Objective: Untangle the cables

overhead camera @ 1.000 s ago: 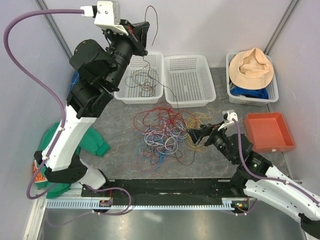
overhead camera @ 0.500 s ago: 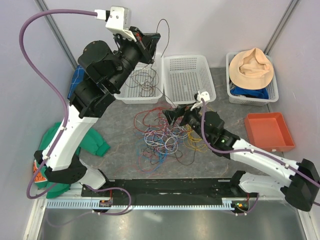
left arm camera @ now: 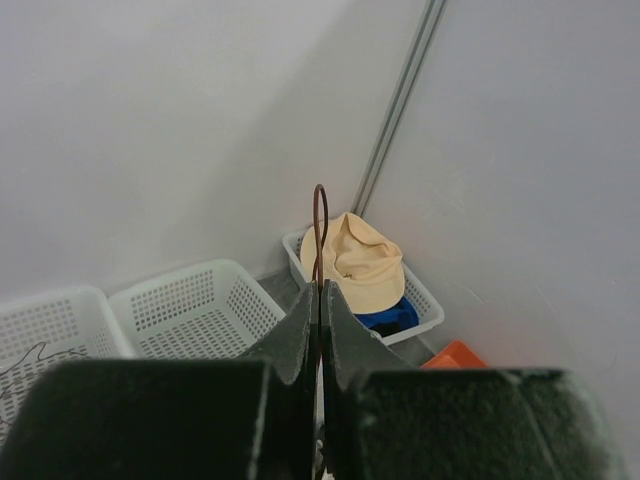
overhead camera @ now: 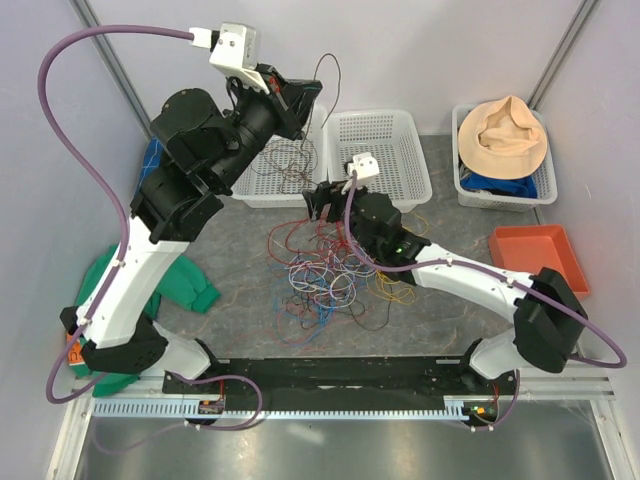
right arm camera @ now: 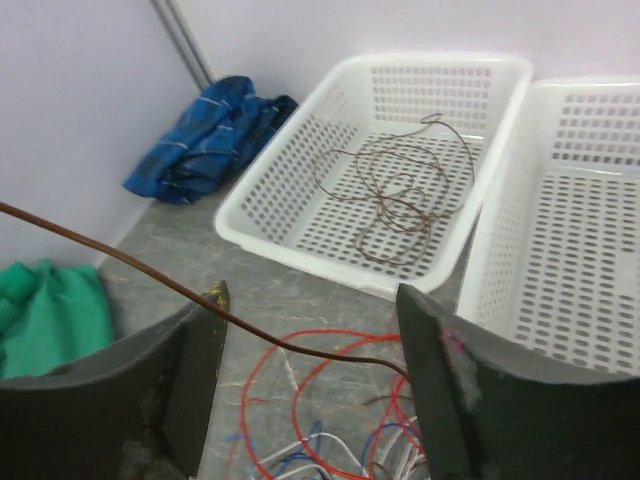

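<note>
A tangle of thin red, white, blue, yellow and brown cables (overhead camera: pixel 335 265) lies on the grey table. My left gripper (overhead camera: pixel 305 100) is raised high over the left basket and is shut on a dark brown cable (left arm camera: pixel 319 235), whose end loops above the fingertips. That cable runs down past the basket toward the pile. My right gripper (overhead camera: pixel 322 203) is open at the pile's far edge; the brown cable (right arm camera: pixel 250 325) crosses between its fingers (right arm camera: pixel 435 380). A coiled brown cable (right arm camera: pixel 395 195) lies in the left basket (overhead camera: pixel 262 185).
An empty white basket (overhead camera: pixel 378 160) stands in the middle, a third basket (overhead camera: pixel 505 195) holds a tan hat (overhead camera: pixel 508 135). An orange tray (overhead camera: pixel 540 262) is at right. Green cloth (overhead camera: pixel 190 285) and blue cloth (right arm camera: pixel 210 140) lie at left.
My right arm has swung left and forward across the pile, from the right side to its far edge by the baskets. My left gripper shifted slightly right, still holding the brown cable.
</note>
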`<state>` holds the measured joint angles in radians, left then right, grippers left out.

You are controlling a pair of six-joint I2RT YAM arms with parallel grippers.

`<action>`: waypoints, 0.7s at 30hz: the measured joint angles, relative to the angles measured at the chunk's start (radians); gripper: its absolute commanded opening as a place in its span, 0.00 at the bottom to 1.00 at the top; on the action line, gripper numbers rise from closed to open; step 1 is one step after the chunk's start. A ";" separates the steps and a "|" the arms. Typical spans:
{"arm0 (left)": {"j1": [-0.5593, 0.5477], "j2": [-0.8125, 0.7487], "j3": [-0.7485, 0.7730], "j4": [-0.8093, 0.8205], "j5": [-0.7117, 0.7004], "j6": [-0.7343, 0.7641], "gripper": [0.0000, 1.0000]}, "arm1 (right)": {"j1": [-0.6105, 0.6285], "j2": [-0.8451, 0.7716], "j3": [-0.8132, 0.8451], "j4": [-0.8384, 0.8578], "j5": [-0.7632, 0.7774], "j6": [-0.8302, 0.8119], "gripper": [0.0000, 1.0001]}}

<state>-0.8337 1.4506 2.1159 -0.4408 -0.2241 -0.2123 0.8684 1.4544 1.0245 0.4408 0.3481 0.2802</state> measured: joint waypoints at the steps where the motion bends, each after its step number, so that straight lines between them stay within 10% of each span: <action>1: 0.000 -0.005 -0.009 -0.001 0.000 0.000 0.02 | 0.000 0.012 0.005 0.000 0.010 -0.011 0.44; 5: 0.000 -0.024 -0.040 -0.008 -0.002 -0.001 0.02 | 0.000 0.024 0.006 -0.002 0.053 -0.045 0.00; 9: 0.000 -0.070 -0.121 -0.007 -0.040 -0.009 0.07 | 0.000 -0.021 0.006 -0.061 0.107 -0.045 0.00; 13: 0.000 -0.174 -0.316 0.010 -0.117 -0.043 0.72 | 0.000 -0.179 0.006 -0.205 0.134 -0.017 0.00; 16: 0.000 -0.270 -0.524 0.049 -0.149 -0.090 0.99 | 0.000 -0.311 0.047 -0.337 0.149 -0.001 0.00; 21: 0.000 -0.383 -0.830 0.110 -0.163 -0.162 1.00 | 0.000 -0.416 0.199 -0.531 0.167 0.016 0.00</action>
<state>-0.8337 1.0676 1.2858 -0.3305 -0.3874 -0.3740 0.8684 1.0386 1.2232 -0.0902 0.5156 0.2966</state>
